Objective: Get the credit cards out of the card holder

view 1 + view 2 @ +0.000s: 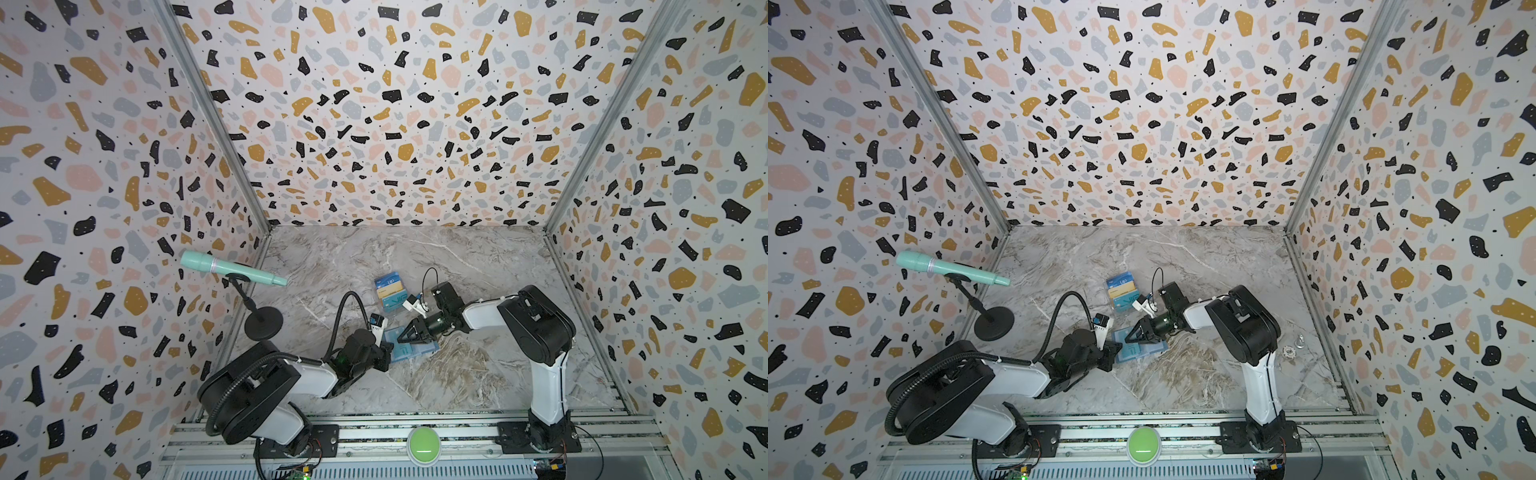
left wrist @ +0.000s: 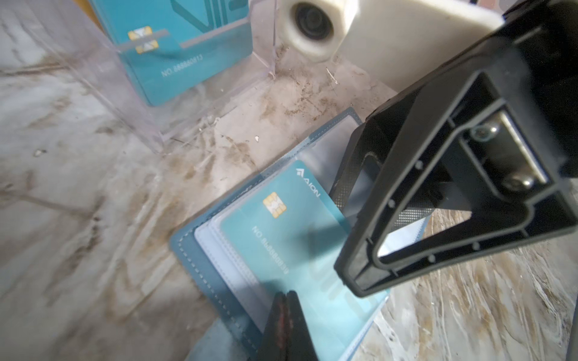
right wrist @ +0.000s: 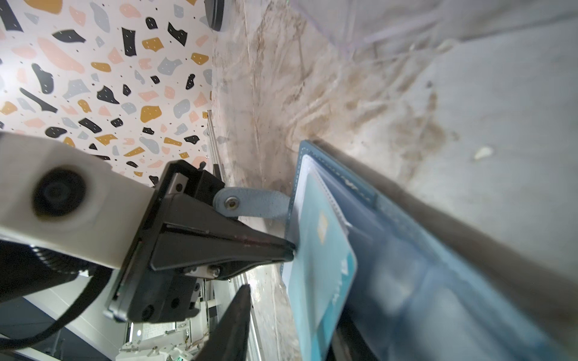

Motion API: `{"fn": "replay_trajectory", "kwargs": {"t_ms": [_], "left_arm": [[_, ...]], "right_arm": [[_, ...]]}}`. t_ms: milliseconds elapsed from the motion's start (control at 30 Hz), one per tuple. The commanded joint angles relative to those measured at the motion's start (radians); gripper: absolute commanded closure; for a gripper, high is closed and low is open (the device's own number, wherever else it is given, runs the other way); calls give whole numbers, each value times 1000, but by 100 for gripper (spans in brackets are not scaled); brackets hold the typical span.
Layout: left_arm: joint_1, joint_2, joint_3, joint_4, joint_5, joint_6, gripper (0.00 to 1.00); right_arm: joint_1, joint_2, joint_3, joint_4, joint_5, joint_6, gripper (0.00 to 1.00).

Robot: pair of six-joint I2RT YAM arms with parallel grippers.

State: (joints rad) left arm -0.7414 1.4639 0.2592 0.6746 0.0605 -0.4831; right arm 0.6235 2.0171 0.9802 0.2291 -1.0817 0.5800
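The dusty-blue card holder lies open on the marble table, its snap tab sticking out. A teal credit card pokes partway out of a clear inner sleeve. My left gripper is shut, its tip resting on the sleeve at the holder's edge. My right gripper hangs over the holder, open, with the card's free end between its jaws. One finger stands clear of the card; the card partly hides the other.
A clear acrylic stand holding blue, tan and teal cards stands just behind the holder. A mint microphone on a black round-base stand is at the left wall. A green button sits on the front rail.
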Motion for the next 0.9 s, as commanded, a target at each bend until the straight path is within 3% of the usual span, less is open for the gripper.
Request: {"fn": "replay_trajectory", "kwargs": {"t_ms": [0, 200, 533, 867], "left_arm": [[4, 10, -35, -97, -28, 6, 100], [4, 15, -38, -98, -31, 6, 100], [4, 9, -36, -110, -34, 5, 100], [4, 4, -26, -124, -36, 11, 100]], "right_arm": [[-8, -20, -30, 92, -52, 59, 67], [-33, -38, -66, 183, -98, 115, 71], [-64, -57, -81, 140, -104, 75, 74], [-80, -66, -85, 102, -80, 48, 84]]}}
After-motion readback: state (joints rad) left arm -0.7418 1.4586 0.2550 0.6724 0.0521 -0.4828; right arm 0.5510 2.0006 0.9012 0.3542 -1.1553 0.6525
